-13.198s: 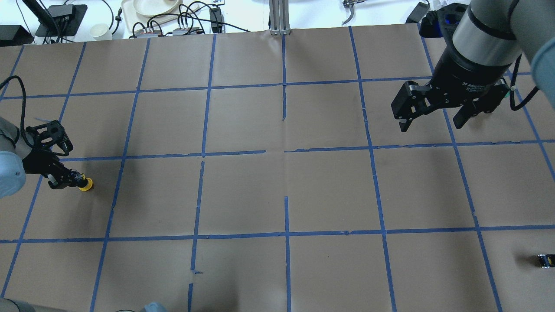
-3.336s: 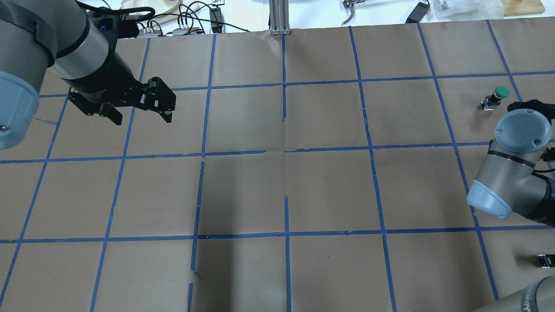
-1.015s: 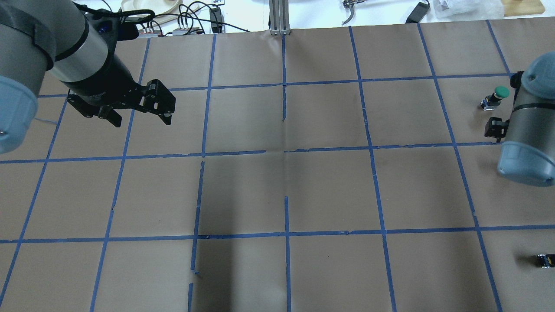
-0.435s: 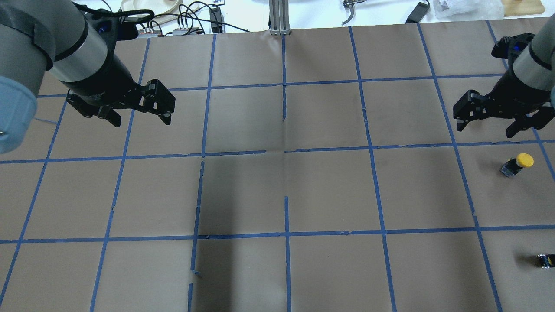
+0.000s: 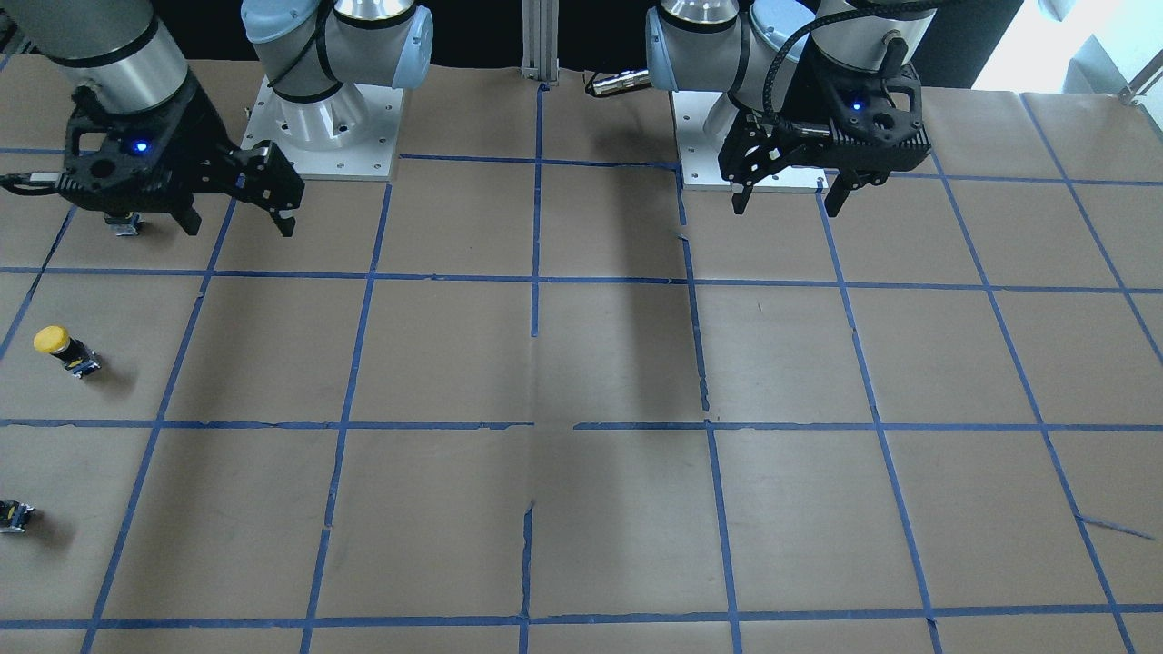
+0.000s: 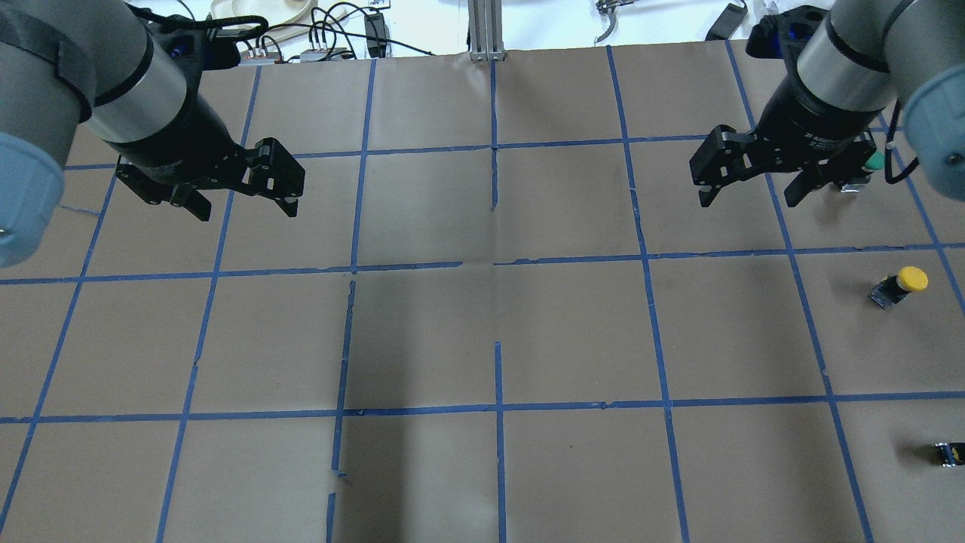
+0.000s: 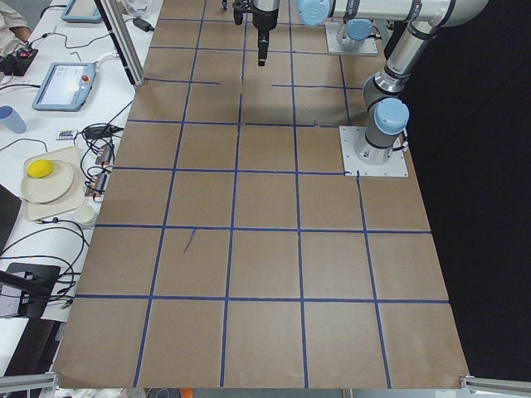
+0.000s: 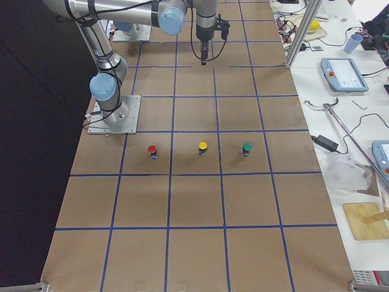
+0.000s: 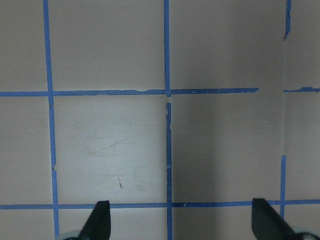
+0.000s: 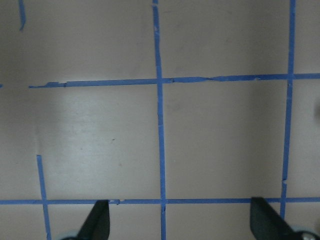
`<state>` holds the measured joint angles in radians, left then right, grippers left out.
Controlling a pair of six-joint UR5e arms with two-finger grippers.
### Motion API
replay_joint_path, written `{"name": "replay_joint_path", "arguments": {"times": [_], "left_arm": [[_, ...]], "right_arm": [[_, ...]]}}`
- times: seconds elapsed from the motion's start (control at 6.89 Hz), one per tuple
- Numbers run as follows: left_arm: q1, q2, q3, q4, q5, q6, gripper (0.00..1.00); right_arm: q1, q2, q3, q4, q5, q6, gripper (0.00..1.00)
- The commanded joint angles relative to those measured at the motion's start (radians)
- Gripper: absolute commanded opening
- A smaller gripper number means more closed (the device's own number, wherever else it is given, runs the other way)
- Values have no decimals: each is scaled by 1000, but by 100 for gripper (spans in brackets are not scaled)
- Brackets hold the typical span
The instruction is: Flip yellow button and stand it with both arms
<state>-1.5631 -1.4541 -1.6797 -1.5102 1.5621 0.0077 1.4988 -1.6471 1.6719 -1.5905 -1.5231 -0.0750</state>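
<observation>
The yellow button [image 6: 901,285] stands upright on its black-and-grey body, cap up, on the brown paper near the table's right end. It also shows in the front view [image 5: 64,348] and the exterior right view [image 8: 203,147]. My right gripper [image 6: 750,197] is open and empty, raised, to the left of the button and well apart from it. It also shows in the front view [image 5: 239,222]. My left gripper [image 6: 245,200] is open and empty, raised over the far left cells [image 5: 786,204]. Both wrist views show only wide-apart fingertips [image 9: 100,222] [image 10: 97,220] over bare paper.
A green button [image 8: 247,148] and a red button [image 8: 152,149] stand upright on either side of the yellow one. The green cap peeks from behind my right wrist [image 6: 873,161]. A small black body with a yellow patch [image 6: 948,452] sits at the frame's right edge.
The yellow button went from my left gripper at the far left to standing at the right. In the last second my right arm lifted off it and swung left. The left arm is still.
</observation>
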Motion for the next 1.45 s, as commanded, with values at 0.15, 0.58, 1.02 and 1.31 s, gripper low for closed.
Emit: {"name": "replay_joint_path", "arguments": {"times": [0.15, 0.58, 1.02, 1.31], "left_arm": [[0, -3, 0, 1, -1, 0, 100], [0, -3, 0, 1, -1, 0, 100], [0, -3, 0, 1, -1, 0, 100], [0, -3, 0, 1, -1, 0, 100]], "right_arm": [[55, 9, -51, 115, -3, -6, 100], [35, 12, -4, 93, -89, -22, 100], [35, 9, -12, 93, -74, -9, 100], [35, 4, -17, 93, -74, -9, 100]]}}
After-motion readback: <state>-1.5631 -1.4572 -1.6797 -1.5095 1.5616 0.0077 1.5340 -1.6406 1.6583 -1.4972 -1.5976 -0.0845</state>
